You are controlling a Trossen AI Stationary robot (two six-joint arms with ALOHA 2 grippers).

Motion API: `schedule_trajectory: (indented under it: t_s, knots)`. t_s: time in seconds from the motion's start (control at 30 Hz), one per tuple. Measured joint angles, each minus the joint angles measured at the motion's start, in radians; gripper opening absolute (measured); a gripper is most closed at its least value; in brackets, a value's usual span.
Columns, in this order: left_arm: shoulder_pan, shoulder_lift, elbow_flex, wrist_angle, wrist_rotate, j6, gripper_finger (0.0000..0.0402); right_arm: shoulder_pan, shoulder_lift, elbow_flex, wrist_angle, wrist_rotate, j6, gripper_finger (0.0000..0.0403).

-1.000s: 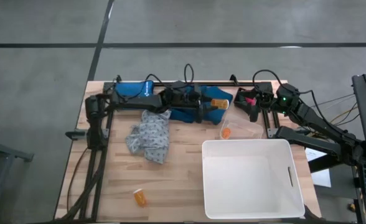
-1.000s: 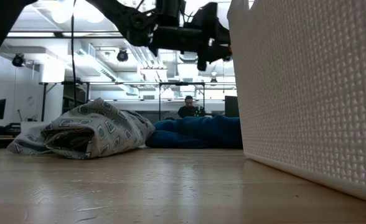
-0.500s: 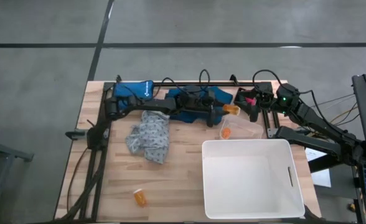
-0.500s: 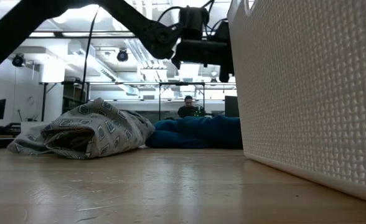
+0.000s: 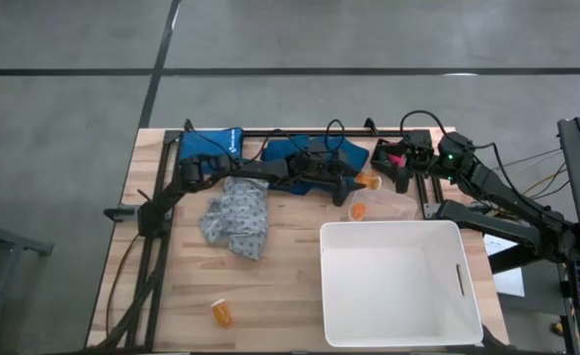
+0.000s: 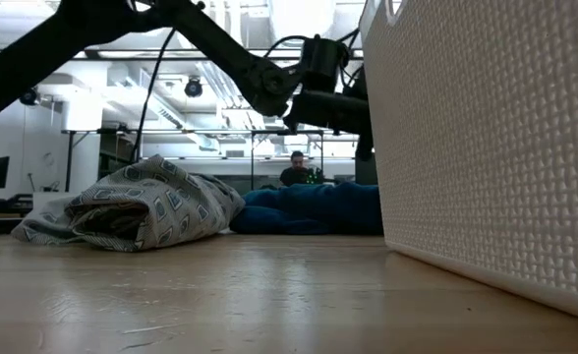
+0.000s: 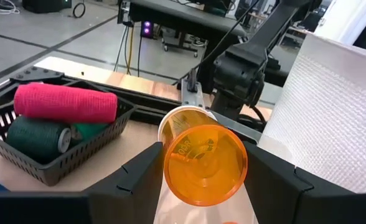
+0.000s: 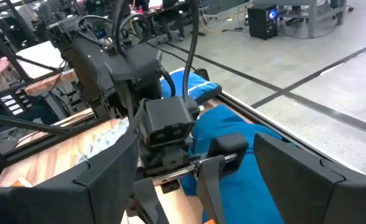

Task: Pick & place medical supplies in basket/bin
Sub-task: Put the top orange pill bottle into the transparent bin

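Orange pill bottle (image 7: pixel 205 163) clamped between my left claw's (image 5: pixel 357 181) fingers, held above the table in the upper middle of the overhead frame.

My left arm stretches across the top of the wooden table (image 5: pixel 290 276), over the dark teal garment (image 5: pixel 315 161); the patterned grey-blue garment (image 5: pixel 237 217) lies left of centre. Another orange bottle (image 5: pixel 358 210) lies just below my left claw, and a third (image 5: pixel 221 314) sits at lower left. At lower right stands the white tub (image 5: pixel 400 286). My right claw (image 5: pixel 400 170) waits at upper right, fingers apart and holding nothing, beside a black tray (image 7: pixel 77 146) holding the pink-red cylinder (image 7: pixel 66 103) and a dark green roll (image 7: pixel 37 138).
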Motion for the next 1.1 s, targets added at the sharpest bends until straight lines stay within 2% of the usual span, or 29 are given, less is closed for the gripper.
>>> schedule_trajectory:
  t_s: [0.8,1.1]
  knots:
    - [-0.029,0.117,0.004,0.021,-0.027,-0.077,0.0203,0.0,0.0,0.0,0.0,0.0,0.0,0.0311]
    - [-0.03,0.114,0.005,0.016,-0.022,-0.103,0.0207,0.0,0.0,0.0,0.0,0.0,0.0,0.0311]
